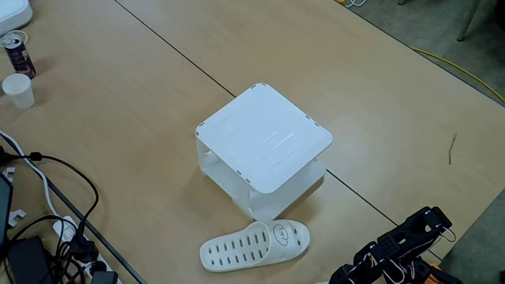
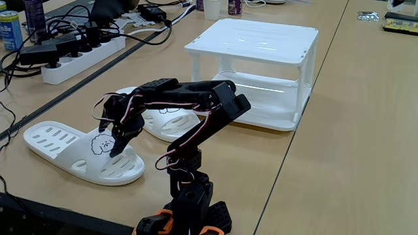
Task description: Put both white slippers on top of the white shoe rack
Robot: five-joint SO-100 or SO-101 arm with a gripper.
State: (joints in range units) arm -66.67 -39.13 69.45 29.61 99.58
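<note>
Reaching over the nearer white rubbery slipper [image 2: 85,151] in a fixed view, the black two-finger gripper [image 2: 115,149] hangs point-down just above the small black cartoon face drawn on its strap; whether the tips touch the rubber cannot be told. How far the jaws stand apart cannot be told either, and nothing hangs from them. Judged step: taking hold of this slipper. Doing it well likely means closing across the raised strap or a side edge, not the flat sole, then lifting level so the soft rubber does not sag or slip on the way to the shelf.

Same view, counted: two white slippers, the second white slipper [image 2: 164,119] lying behind the arm, between it and the rack; one boxy white plastic shoe rack [image 2: 256,40] at far right, top shelf bare; one white power strip [image 2: 81,57] at far left; one blue can [image 2: 10,29].

Other fixed view, counted: one shoe rack [image 1: 264,136] at centre, top bare; one slotted white slipper [image 1: 252,244] near it on the wooden table [image 1: 118,118]; one black arm part [image 1: 410,244] at near right; one white paper cup [image 1: 19,90] and one dark can [image 1: 17,52] at far left.
</note>
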